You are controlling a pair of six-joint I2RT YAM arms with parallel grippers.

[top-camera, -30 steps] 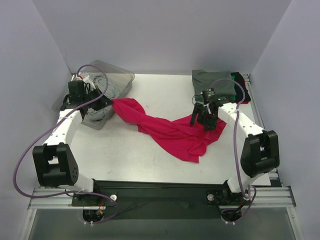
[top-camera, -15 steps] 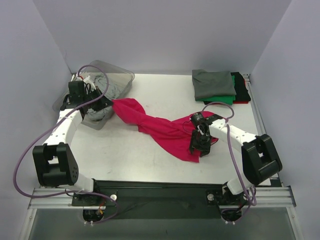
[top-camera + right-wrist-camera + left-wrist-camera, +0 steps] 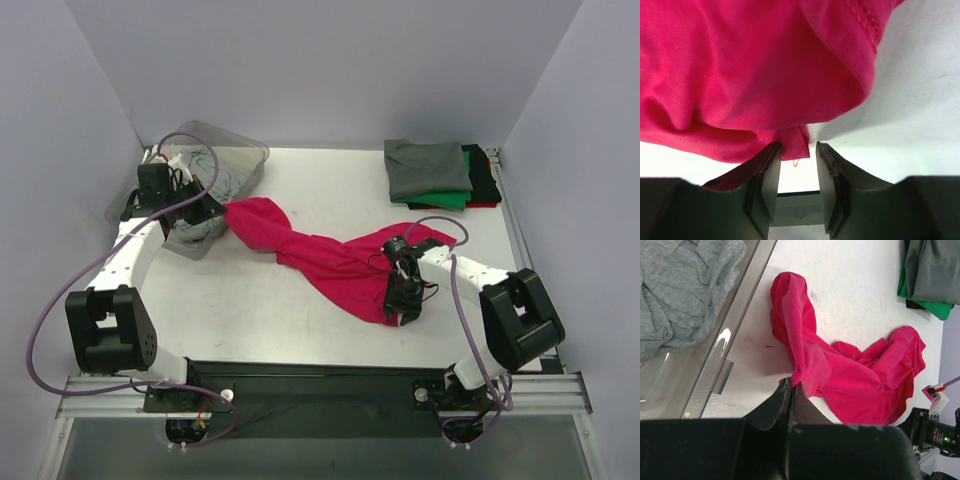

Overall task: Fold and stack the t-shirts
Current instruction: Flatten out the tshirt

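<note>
the magenta t-shirt (image 3: 330,262) lies as a crumpled band across the table (image 3: 320,190). one end is just beside the clear bin (image 3: 248,152), and the rest runs away from the bin to the right and toward the near edge.

the left gripper (image 3: 791,386) sits at the bin's near-right wall. its fingers are pressed together and pinch the bin-side end of the shirt into a point.

the right gripper (image 3: 796,150) is at the end of the shirt farthest from the bin, low over the table. its fingers stand a little apart. a small fold of the hem hangs between them, lying against one finger and short of the other.

inside the bin a light grey t-shirt (image 3: 685,290) lies bunched up.

well to the right of the bin, along the same far side of the table, is a folded pile. a dark grey t-shirt (image 3: 428,167) is on top with a green t-shirt (image 3: 447,199) under it. a black t-shirt (image 3: 486,178) shows on the side away from the bin, and a thin edge of a red t-shirt (image 3: 483,204) shows at the bottom.
</note>
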